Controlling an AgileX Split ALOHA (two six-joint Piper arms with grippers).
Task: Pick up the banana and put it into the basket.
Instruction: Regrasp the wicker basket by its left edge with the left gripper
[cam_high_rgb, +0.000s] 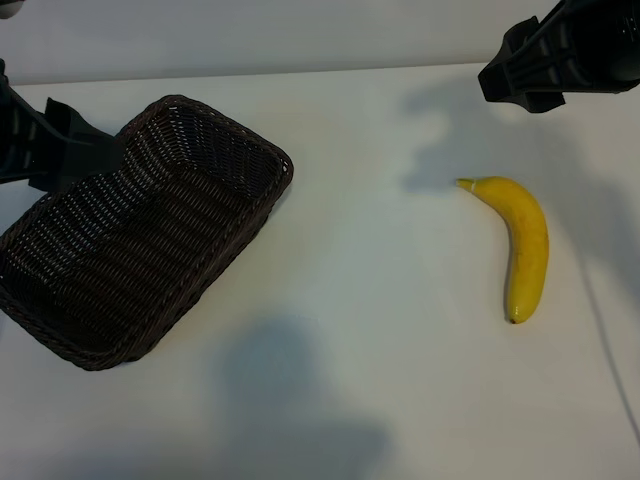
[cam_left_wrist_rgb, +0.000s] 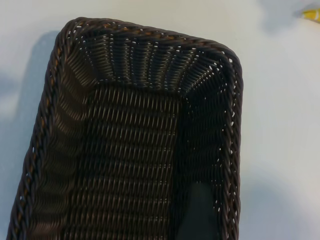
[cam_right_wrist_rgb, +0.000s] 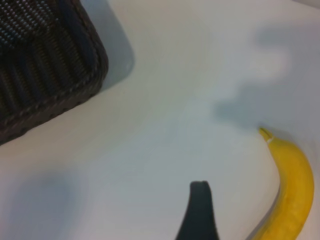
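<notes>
The banana (cam_high_rgb: 525, 240) lies on the white table at the right, stem end pointing to the far left; the right wrist view shows it too (cam_right_wrist_rgb: 292, 190). The dark brown wicker basket (cam_high_rgb: 283, 165) stands at the left and holds nothing. My right gripper (cam_high_rgb: 505, 80) hovers above the table behind the banana, apart from it, open with nothing in it; one finger (cam_right_wrist_rgb: 200, 210) shows beside the fruit. My left gripper (cam_high_rgb: 95, 150) hangs over the basket's far left rim (cam_left_wrist_rgb: 150, 35), open, one finger (cam_left_wrist_rgb: 200, 210) above the basket's inside.
White table (cam_high_rgb: 380, 330) runs between basket and banana. Arm shadows fall on the front middle and behind the banana. The banana's stem tip (cam_left_wrist_rgb: 312, 15) peeks into the left wrist view's corner.
</notes>
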